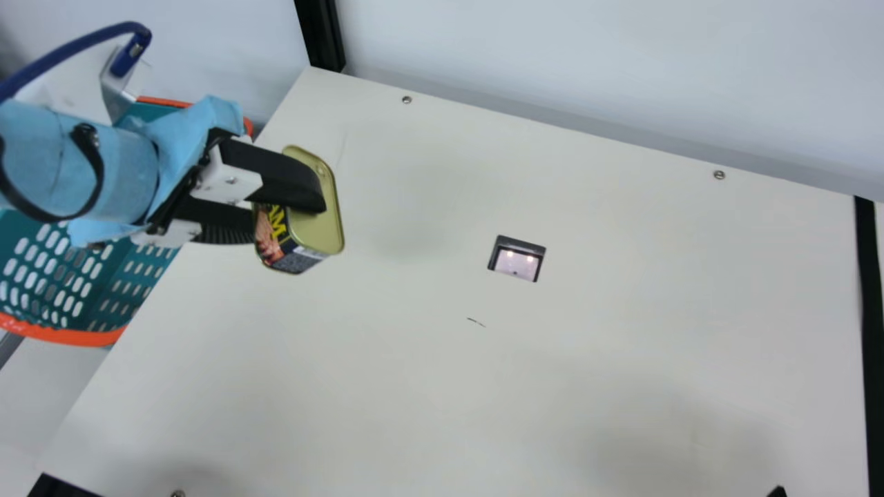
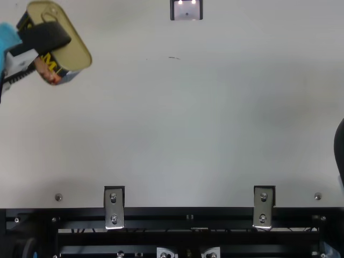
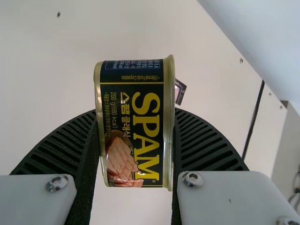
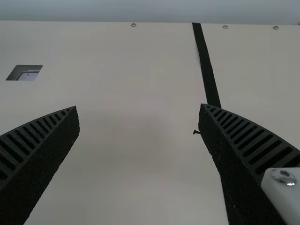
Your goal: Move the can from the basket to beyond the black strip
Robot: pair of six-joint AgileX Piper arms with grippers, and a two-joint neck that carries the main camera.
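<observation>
At the far left of the main view, a teal basket with an orange rim sat past the table's edge, the light-blue-wrapped left arm stretching over it. Just right of it, the left gripper was clamped on the can, one ribbed finger against each side. The can was tilted above the cream table, outside the basket, its gold end facing mostly right; yellow lettering and pictured meat showed on its dark label. Farther right came a dark-framed cutout and a thin dark mark near it. At the top view's right edge was part of the right gripper; in its wrist view the fingers stood wide apart, holding nothing. The black strip crossed the table at the main view's far right, well apart from the can.
</observation>
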